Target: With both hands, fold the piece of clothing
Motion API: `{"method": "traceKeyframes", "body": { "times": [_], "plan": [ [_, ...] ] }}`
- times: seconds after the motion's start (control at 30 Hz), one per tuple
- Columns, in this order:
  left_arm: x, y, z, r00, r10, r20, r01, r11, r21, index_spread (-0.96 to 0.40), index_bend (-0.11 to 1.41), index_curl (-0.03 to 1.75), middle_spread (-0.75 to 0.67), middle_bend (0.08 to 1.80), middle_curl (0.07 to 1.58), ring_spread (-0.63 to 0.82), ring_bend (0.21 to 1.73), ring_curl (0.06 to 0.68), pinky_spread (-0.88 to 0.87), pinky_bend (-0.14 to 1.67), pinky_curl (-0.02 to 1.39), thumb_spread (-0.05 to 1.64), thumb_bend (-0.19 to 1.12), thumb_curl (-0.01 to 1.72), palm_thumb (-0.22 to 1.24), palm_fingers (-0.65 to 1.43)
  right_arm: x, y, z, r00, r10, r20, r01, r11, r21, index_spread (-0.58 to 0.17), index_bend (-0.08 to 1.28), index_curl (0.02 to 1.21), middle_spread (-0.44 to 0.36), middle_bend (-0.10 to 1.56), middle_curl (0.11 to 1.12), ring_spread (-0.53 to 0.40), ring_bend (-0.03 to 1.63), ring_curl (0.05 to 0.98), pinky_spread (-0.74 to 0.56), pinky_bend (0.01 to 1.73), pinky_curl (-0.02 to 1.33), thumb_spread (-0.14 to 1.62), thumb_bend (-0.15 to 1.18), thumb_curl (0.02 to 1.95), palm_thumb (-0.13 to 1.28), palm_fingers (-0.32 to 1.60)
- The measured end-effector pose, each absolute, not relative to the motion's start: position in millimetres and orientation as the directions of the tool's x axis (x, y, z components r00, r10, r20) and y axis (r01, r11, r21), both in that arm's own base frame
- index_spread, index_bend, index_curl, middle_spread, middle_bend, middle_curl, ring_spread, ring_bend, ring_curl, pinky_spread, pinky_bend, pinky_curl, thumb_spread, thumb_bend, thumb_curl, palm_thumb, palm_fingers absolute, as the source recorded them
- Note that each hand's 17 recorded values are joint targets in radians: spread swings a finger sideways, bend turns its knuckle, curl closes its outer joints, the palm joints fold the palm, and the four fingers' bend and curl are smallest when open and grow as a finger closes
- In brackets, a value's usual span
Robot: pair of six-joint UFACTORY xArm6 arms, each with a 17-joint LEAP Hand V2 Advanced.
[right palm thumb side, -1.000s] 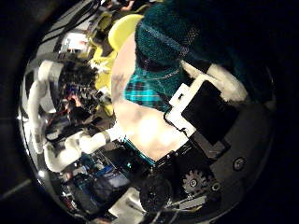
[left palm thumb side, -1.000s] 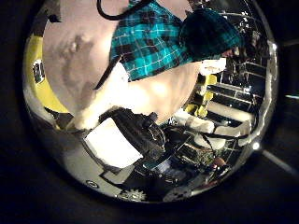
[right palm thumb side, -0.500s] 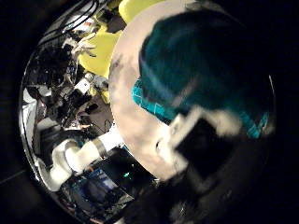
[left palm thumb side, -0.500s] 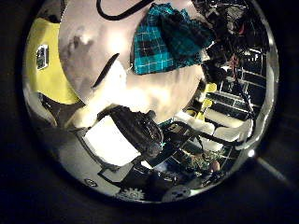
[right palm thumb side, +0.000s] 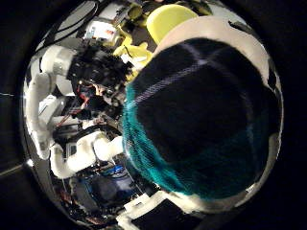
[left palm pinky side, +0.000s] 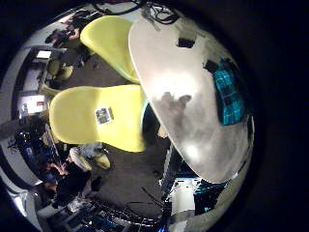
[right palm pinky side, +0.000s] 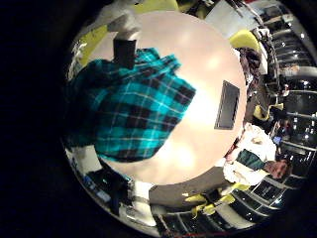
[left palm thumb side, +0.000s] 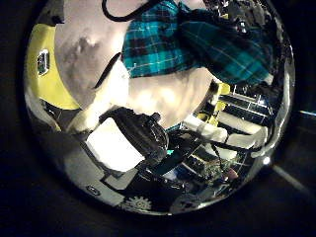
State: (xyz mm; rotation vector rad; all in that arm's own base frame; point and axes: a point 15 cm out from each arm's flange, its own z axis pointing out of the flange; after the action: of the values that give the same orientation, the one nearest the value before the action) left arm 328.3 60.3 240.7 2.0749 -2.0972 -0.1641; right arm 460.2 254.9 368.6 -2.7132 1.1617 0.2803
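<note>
Right little finger side palm view showed the plaid shirt (right palm pinky side: 129, 104) lying bunched on the round table (right palm pinky side: 203, 79), with a dark flat rectangle (right palm pinky side: 227, 105) on the tabletop well apart from it. The right thumb side palm view was almost filled by the cloth (right palm thumb side: 197, 115), so it sat close against the right hand; whether those fingers gripped it could not be told. The left hand (left palm thumb side: 128, 143) hung beside the shirt's edge (left palm thumb side: 188, 44), its fingers near the cloth, their hold unclear. Yellow chairs (left palm pinky side: 97, 116) stood just beside the table (left palm pinky side: 183, 106).
</note>
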Motion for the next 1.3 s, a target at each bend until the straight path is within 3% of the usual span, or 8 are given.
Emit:
{"method": "traceKeyframes", "body": {
  "times": [0.2, 0.57, 0.7, 0.83, 1.03, 1.17, 1.3],
  "plan": [
    [329, 49, 250, -0.013, -0.999, 0.053, -0.98, 0.024, 0.198, -0.21, 0.19, 0.51, -0.1, 0.2, 0.5, -0.15, 0.7, 0.268, -0.1, 0.36, 0.43, 1.28, -0.01, 0.32, 0.55, 0.44, 462, 260, 357, 0.672, -0.694, -0.257, -0.73, -0.679, -0.074, -0.405, 0.14, 0.27, 0.049, 0.25, 0.36, 0.252, 0.71, 0.311, 0.52, 0.78, 0.66, 1.01, -0.02, 0.38, 0.41, 0.0],
    [306, 48, 275, 0.004, -0.999, 0.053, -0.99, 0.004, 0.142, -0.21, 0.19, 0.52, -0.12, 0.2, 0.51, -0.14, 0.7, 0.263, -0.1, 0.36, 0.43, 1.28, -0.01, 0.33, 0.56, 0.45, 475, 325, 261, 0.7, -0.667, -0.254, -0.694, -0.719, -0.024, -0.355, 0.15, 0.26, 0.059, 0.27, 0.35, 0.235, 0.69, 0.278, 0.54, 0.75, 0.57, 0.99, 0.0, 0.42, 0.65, 0.04],
    [295, 51, 286, 0.013, -0.999, 0.041, -0.994, -0.009, 0.105, -0.22, 0.2, 0.53, -0.12, 0.21, 0.51, -0.15, 0.69, 0.261, -0.1, 0.35, 0.43, 1.27, -0.01, 0.33, 0.56, 0.46, 482, 318, 241, 0.721, -0.674, -0.165, -0.681, -0.732, 0.018, -0.337, 0.15, 0.25, 0.069, 0.26, 0.35, 0.228, 0.67, 0.267, 0.55, 0.74, 0.54, 0.97, -0.03, 0.43, 0.69, 0.02],
    [285, 52, 291, 0.017, -0.999, 0.036, -0.996, -0.014, 0.091, -0.22, 0.2, 0.53, -0.14, 0.21, 0.51, -0.15, 0.69, 0.258, -0.1, 0.35, 0.43, 1.27, -0.01, 0.33, 0.56, 0.48, 495, 296, 237, 0.746, -0.665, -0.022, -0.663, -0.746, 0.064, -0.323, 0.14, 0.25, 0.083, 0.26, 0.35, 0.228, 0.65, 0.255, 0.54, 0.74, 0.51, 0.98, -0.05, 0.4, 0.6, 0.0],
    [274, 50, 292, 0.021, -0.999, 0.037, -0.996, -0.018, 0.089, -0.23, 0.19, 0.53, -0.15, 0.22, 0.52, -0.16, 0.69, 0.257, -0.12, 0.36, 0.43, 1.27, -0.01, 0.34, 0.57, 0.49, 493, 241, 282, 0.691, -0.723, -0.022, -0.719, -0.69, 0.088, -0.312, 0.16, 0.25, 0.084, 0.25, 0.34, 0.229, 0.64, 0.246, 0.53, 0.71, 0.47, 1.02, -0.04, 0.36, 0.49, 0.01],
    [274, 43, 293, 0.024, -0.999, 0.038, -0.995, -0.02, 0.093, -0.24, 0.2, 0.54, -0.17, 0.23, 0.52, -0.17, 0.69, 0.255, -0.12, 0.35, 0.42, 1.27, -0.01, 0.34, 0.57, 0.5, 458, 194, 336, 0.662, -0.749, -0.041, -0.737, -0.66, 0.149, -0.308, 0.16, 0.26, 0.078, 0.25, 0.34, 0.224, 0.63, 0.239, 0.52, 0.69, 0.44, 1.03, -0.03, 0.34, 0.46, 0.01],
    [273, 29, 288, 0.019, -0.999, 0.031, -0.993, -0.016, 0.113, -0.25, 0.19, 0.54, -0.17, 0.23, 0.53, -0.17, 0.68, 0.255, -0.13, 0.36, 0.42, 1.27, -0.01, 0.34, 0.57, 0.5, 420, 153, 398, 0.654, -0.756, -0.036, -0.747, -0.652, 0.128, -0.311, 0.15, 0.26, 0.068, 0.26, 0.34, 0.222, 0.61, 0.234, 0.52, 0.67, 0.42, 1.05, -0.03, 0.33, 0.43, 0.03]
  ]
}}
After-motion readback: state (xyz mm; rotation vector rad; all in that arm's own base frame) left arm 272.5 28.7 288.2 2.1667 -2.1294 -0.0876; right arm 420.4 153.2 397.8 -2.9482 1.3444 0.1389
